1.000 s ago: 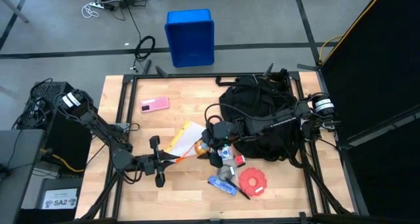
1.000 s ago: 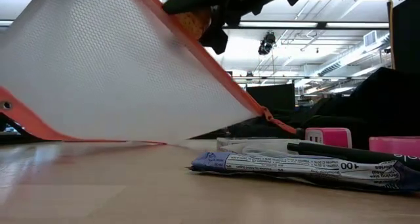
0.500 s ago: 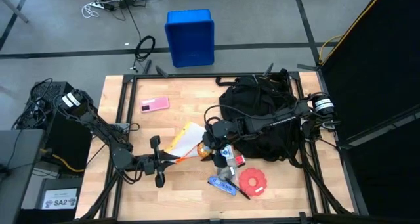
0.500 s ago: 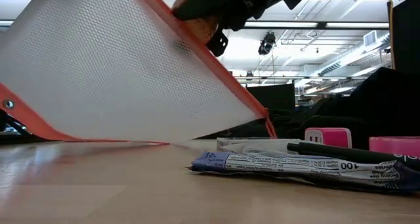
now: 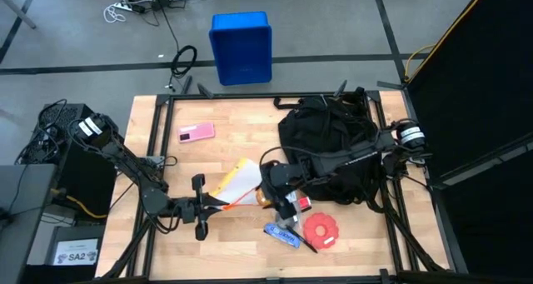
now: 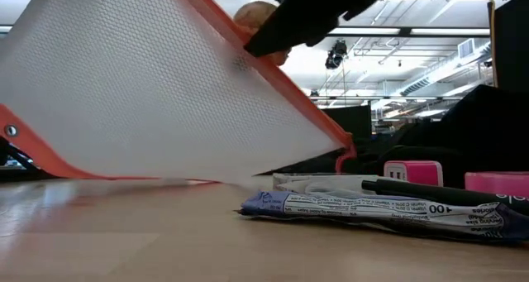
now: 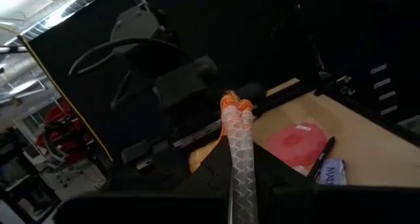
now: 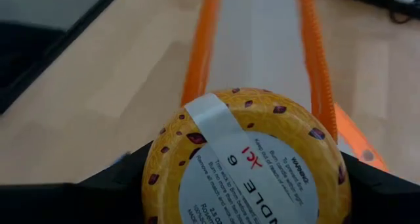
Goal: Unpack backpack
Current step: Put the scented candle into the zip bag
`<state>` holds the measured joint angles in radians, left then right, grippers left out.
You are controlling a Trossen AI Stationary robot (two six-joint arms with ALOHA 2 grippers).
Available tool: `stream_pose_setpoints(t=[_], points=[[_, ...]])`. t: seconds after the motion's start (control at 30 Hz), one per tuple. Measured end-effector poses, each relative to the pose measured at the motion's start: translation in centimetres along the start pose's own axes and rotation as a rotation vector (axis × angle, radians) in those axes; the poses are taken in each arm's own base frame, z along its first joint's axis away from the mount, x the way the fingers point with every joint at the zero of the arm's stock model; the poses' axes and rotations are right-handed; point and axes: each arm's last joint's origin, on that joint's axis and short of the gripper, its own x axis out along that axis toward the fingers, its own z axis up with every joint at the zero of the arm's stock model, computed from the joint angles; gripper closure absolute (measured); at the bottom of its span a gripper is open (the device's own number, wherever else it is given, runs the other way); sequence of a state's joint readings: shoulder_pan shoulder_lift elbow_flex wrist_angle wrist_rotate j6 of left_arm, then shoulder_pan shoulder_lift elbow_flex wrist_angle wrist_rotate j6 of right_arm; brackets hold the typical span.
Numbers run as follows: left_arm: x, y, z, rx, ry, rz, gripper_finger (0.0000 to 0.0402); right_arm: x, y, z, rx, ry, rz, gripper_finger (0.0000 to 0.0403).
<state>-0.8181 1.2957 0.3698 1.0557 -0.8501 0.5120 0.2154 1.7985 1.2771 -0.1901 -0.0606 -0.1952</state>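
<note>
The black backpack [image 5: 333, 146] lies at the table's far right. A white mesh pouch with an orange zipper edge [image 5: 237, 180] slants up from the table between the arms and fills the low view [image 6: 149, 83]. My left gripper [image 5: 213, 202] is shut on the pouch's near-left end. My right gripper [image 5: 268, 192] reaches out from the backpack and is shut on a round yellow tin with a white label [image 8: 243, 158]. It holds the tin just above the pouch's orange zipper lines [image 8: 200, 60]. My left gripper pinches the pouch's end [image 7: 237, 175] between its two fingers, coming level from the table's left. The pouch stands on edge and runs away from the fingers, its lower edge [image 6: 124, 176] on the table. My right gripper holds the tin by its round side wall [image 8: 154, 175], one finger [image 8: 121, 181] on each side. The fingers slant down from the table's right. The tin is lifted clear, its labelled face toward the wrist camera.
Near the front edge lie a blue packet [image 5: 281, 234], a black pen [image 6: 446, 191] and a red round thing [image 5: 321, 228]. A pink item [image 5: 196, 132] lies at the far left. A blue crate [image 5: 241, 47] stands on the floor beyond the table.
My right gripper has rolled about its own axis with the yellow tin and edged toward the table's near edge, over the pouch's zipper end. The pouch's right end has shifted slightly. My left gripper has kept its hold.
</note>
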Motion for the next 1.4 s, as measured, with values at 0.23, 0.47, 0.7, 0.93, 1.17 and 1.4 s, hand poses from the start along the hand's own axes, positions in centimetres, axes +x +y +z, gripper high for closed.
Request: stream_pose_setpoints(t=[0.23,0.47,0.7,0.93,1.17,1.4], points=[[0.0,0.0,0.0,-0.023,0.002,-0.001,0.0402,-0.5,2.2,1.2,-0.15,0.069,-0.076,0.0145],[0.0,0.0,0.0,-0.073,0.0,0.0,0.0402,-0.6,3.7,1.5,-0.323,0.098,-0.159,0.0145],[0.0,-0.1,0.1,-0.1,-0.018,-0.034,0.0402,-0.7,4.5,1.5,-0.45,0.117,-0.161,0.0145],[0.0,-0.1,0.0,-0.148,-0.015,-0.041,0.0402,-0.8,5.7,1.5,-0.599,0.138,-0.167,0.0145],[0.0,-0.2,0.0,-0.176,-0.009,-0.044,0.0402,-0.9,6.8,1.6,-0.754,0.17,-0.203,0.0145],[0.0,-0.2,-0.1,-0.205,-0.006,-0.045,0.0402,-0.9,7.2,1.7,-0.82,0.168,-0.199,0.0145]])
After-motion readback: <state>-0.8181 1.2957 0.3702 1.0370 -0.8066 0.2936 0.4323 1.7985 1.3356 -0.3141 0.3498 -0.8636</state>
